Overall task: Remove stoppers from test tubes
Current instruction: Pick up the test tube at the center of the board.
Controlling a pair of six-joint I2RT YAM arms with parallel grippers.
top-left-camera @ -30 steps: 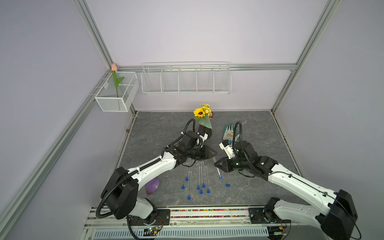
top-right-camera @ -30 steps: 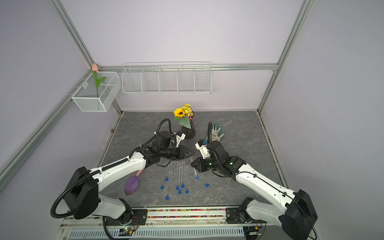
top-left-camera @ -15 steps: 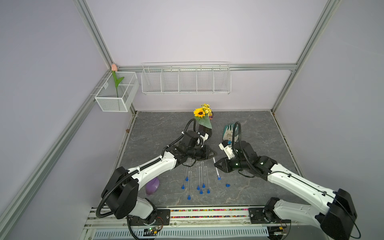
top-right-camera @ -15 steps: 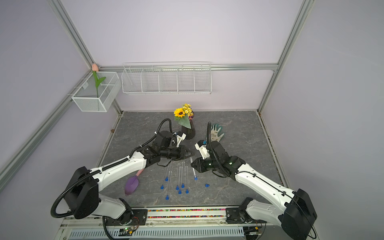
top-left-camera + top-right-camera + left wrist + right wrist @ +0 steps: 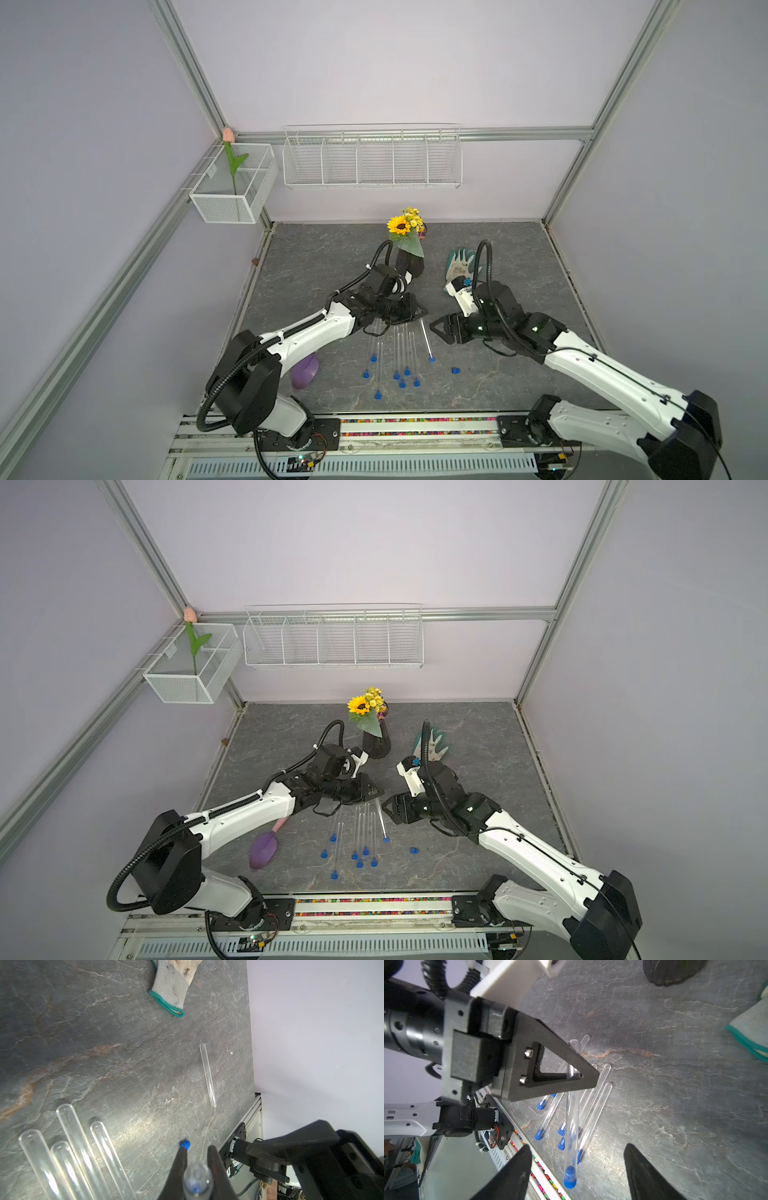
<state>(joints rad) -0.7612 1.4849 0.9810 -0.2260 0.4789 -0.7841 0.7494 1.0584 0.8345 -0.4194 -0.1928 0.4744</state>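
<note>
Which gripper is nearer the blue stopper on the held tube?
Right. The right gripper is open beside that stopper; the left gripper clamps the tube at its opposite, rounded end.

Clear test tubes (image 5: 594, 1118) lie nearly parallel, blue stoppers (image 5: 538, 1134) plugging their ends.

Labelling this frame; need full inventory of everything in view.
table: one, grey marbled, whole floor
test tubes: several, clear, side by side mid-table, blue stoppers at front ends
held tube: one, clear, blue-stoppered, in left gripper
bare tube: one, clear, unstoppered, near table edge
loose stopper: one, blue, beside the cluster
scoop: one, purple, pink handle, front left
glove: one, grey-white, teal cuff, back right
vase: one, black, back centre, holding sunflower
wire shelf: one, white, back wall
mesh box: one, white, left wall, holding tulip
left gripper: shut on held tube
right gripper: open, by held tube's stoppered end
</note>
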